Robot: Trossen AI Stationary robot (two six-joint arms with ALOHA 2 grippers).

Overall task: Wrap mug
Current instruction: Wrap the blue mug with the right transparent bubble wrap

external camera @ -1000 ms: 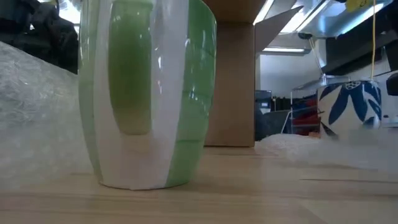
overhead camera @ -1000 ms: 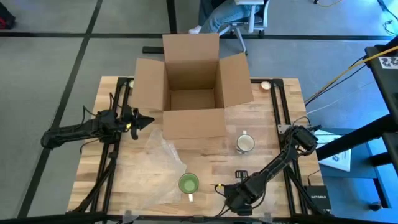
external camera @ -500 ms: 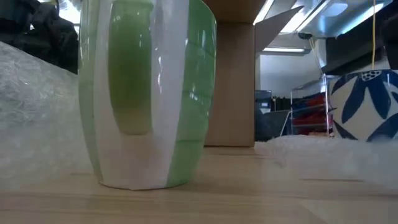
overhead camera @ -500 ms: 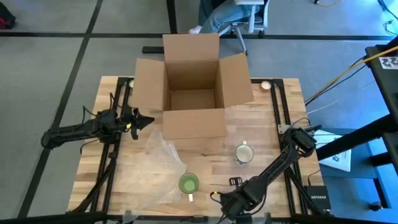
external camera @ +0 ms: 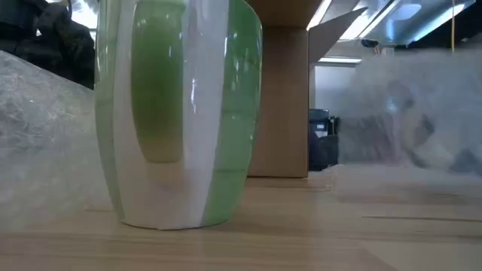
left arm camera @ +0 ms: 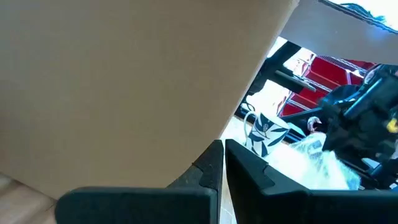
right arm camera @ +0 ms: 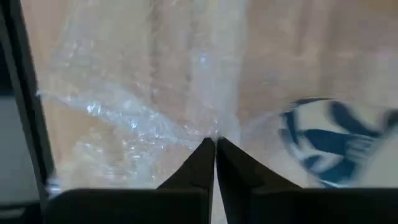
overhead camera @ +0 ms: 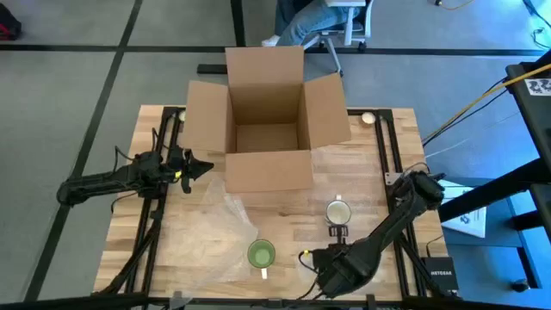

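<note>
Green mug stands at the near edge of the wooden tabletop, beside bubble wrap. Right tool pinches a wrap sheet beside a blue-patterned mug; left tool, closed, waits beside the open cardboard box.

My two arms are matte black and slim, built of jointed tubular links. The left arm shows a small yellow mark near its wrist, and each gripper's fingers are dark, angular wedges.

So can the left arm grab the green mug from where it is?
Probably not right away. The left gripper sits by the cardboard box, fingers shut, and the green mug stands across the bubble wrap, nearer the right gripper.
</note>
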